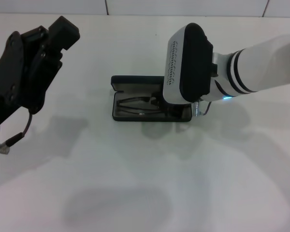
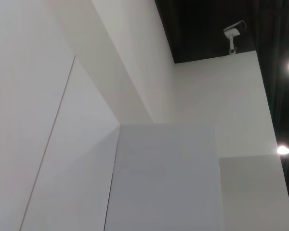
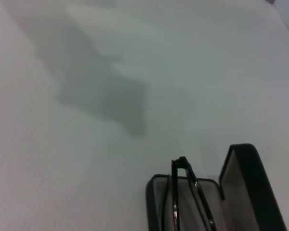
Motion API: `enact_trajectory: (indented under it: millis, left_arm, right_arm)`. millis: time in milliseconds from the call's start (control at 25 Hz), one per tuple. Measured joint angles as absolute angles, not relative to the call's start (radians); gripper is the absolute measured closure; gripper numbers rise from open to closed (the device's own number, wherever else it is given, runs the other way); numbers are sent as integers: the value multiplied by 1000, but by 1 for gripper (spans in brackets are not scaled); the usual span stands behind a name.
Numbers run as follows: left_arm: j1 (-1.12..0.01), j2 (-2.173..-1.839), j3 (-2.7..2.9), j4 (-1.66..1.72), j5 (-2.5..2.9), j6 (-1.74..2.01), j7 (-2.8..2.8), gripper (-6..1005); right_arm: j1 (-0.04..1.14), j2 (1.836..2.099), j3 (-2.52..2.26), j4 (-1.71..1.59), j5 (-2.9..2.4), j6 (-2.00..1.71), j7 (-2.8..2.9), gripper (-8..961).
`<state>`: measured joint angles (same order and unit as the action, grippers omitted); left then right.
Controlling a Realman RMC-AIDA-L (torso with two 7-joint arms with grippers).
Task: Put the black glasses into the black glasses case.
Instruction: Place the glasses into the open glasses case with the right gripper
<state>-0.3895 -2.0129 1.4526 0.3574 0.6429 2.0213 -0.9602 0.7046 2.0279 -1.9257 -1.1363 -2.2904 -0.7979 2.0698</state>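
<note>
The black glasses case [image 1: 130,83] lies open in the middle of the white table, its lid standing up at the far side. The black glasses [image 1: 133,102] sit folded inside its tray. My right gripper [image 1: 159,102] reaches down into the right half of the case, over the glasses, and the white wrist housing hides it. The right wrist view looks along the folded black glasses [image 3: 180,192], which rest in the grey-lined case [image 3: 245,183]. My left gripper [image 1: 63,29] is held up at the far left, away from the case.
The white table [image 1: 135,183] stretches around the case on all sides. A loose cable [image 1: 12,137] hangs from the left arm near the left edge. The left wrist view shows only walls and ceiling.
</note>
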Motion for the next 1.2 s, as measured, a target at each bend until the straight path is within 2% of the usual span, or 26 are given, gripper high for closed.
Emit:
enact_trajectory:
  millis: [1200]
  left_arm:
    - [-389, -2019, 1451, 346, 645, 2019, -949, 966]
  right_arm:
    - [698, 2028, -1970, -1137, -2407, -758, 2066, 840]
